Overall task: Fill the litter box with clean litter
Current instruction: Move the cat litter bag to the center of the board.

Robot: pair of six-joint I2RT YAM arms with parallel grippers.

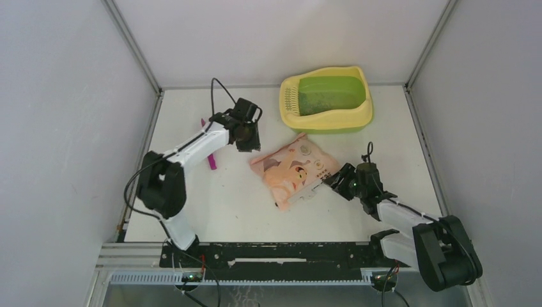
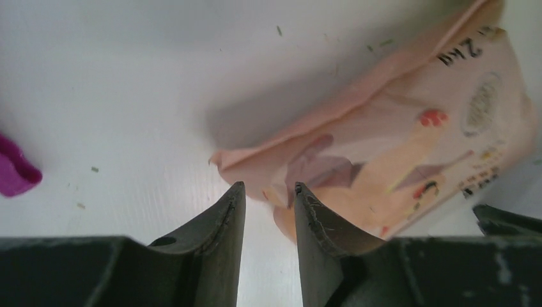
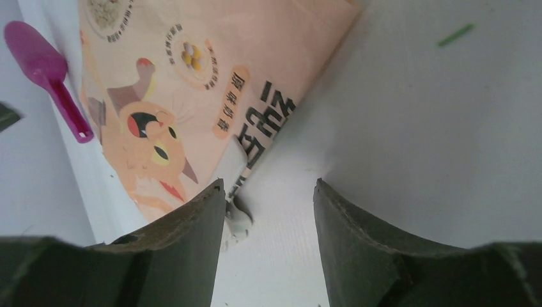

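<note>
The litter box (image 1: 332, 119), pale yellow with a lime-green basin and a slotted grille at its left end, stands at the back right. Its basin floor looks faintly speckled. A few tiny specks of litter (image 2: 94, 169) lie on the white table. The peach-pink printed bag (image 1: 294, 169) lies flat mid-table. My left gripper (image 1: 248, 146) hovers at the bag's far-left corner, open (image 2: 268, 188), with only table between its fingers and the bag (image 2: 409, 141) just past the tips. My right gripper (image 1: 329, 180) is open (image 3: 268, 185) at the bag's (image 3: 192, 70) near-right edge, gripping nothing.
A magenta scoop (image 1: 211, 161) lies on the table left of the bag, beside the left arm; it also shows in both wrist views (image 2: 16, 169) (image 3: 45, 64). White walls close in the table on three sides.
</note>
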